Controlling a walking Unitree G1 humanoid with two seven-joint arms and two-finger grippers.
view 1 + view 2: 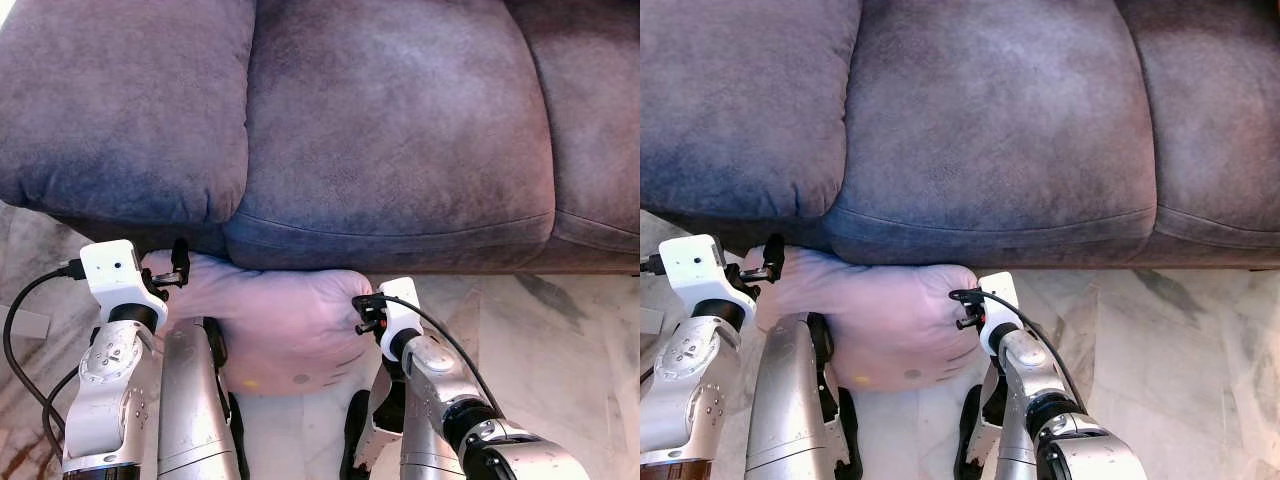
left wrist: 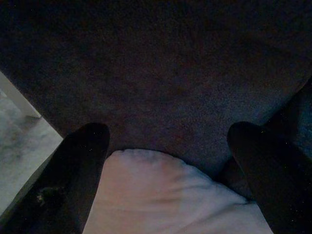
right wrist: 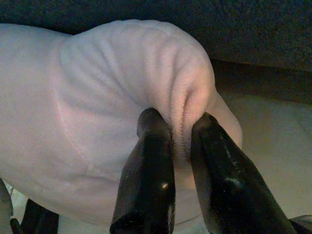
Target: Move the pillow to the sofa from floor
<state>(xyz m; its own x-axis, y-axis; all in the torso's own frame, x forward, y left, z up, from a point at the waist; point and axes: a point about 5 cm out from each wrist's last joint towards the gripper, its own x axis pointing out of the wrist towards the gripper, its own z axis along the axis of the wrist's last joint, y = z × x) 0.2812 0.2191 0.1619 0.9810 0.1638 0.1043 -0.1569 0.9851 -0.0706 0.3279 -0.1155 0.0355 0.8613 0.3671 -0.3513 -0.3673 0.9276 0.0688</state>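
Where right claw [image 3: 181, 127] pinches it, soft pale-pink pillow [image 1: 280, 320] bunched; left claw [image 2: 168, 141] spread wide.

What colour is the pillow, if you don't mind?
Pale pink; the pillow shows best in the right wrist view.

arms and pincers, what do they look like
Both arms are silver metal with round joints. Each wrist carries a white camera block with a black cable looping back: left arm, right arm. The right pincer has two long glossy black fingers, rounded at the tips.
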